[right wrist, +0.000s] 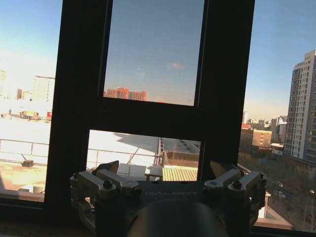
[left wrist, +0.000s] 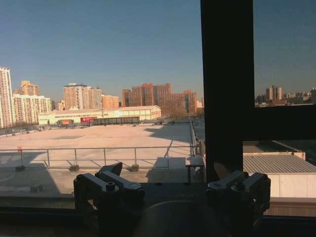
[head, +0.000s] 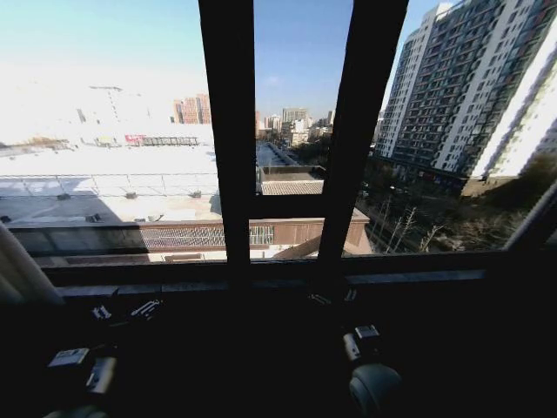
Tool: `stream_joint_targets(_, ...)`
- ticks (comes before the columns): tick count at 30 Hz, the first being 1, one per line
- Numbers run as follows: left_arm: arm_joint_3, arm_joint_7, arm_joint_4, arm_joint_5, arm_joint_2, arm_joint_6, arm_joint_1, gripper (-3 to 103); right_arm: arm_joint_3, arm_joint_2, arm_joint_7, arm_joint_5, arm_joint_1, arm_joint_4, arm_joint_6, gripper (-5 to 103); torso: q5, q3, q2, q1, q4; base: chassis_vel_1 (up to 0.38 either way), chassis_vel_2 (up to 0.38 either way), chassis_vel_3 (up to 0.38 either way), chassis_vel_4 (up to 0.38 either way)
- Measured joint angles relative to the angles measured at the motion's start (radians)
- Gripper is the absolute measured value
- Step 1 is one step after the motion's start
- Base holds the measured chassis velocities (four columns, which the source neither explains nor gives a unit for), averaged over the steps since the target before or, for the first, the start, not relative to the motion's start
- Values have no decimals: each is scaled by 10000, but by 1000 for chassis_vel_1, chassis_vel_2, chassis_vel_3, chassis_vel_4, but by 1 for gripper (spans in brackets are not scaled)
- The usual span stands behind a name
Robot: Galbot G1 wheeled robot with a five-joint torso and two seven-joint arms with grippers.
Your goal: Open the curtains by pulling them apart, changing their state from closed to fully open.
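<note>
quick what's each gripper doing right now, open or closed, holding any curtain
Left gripper: open, holding nothing, facing the window frame.
Right gripper: open, holding nothing, also facing the frame.

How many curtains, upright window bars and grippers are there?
Curtains: 2, pulled to the sides
Upright window bars: 2
Grippers, left and right: 2, both low by the sill, fingers open
Total: 6
</note>
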Motion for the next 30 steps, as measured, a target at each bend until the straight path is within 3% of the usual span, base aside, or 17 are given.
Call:
stream_joint_targets(11,-48,6,90,11,-16,-291,87,100,20,0,-1,-14,10,-111,9,100,3,0,0,-1,1,-65,-402,76,400)
stream_joint_targets(30,47,34,228,55,-18,-296,-41,100,222,-28,-13,-9,-24,-259,92,100,3,-1,0,-2,1,-63,-381,62,390)
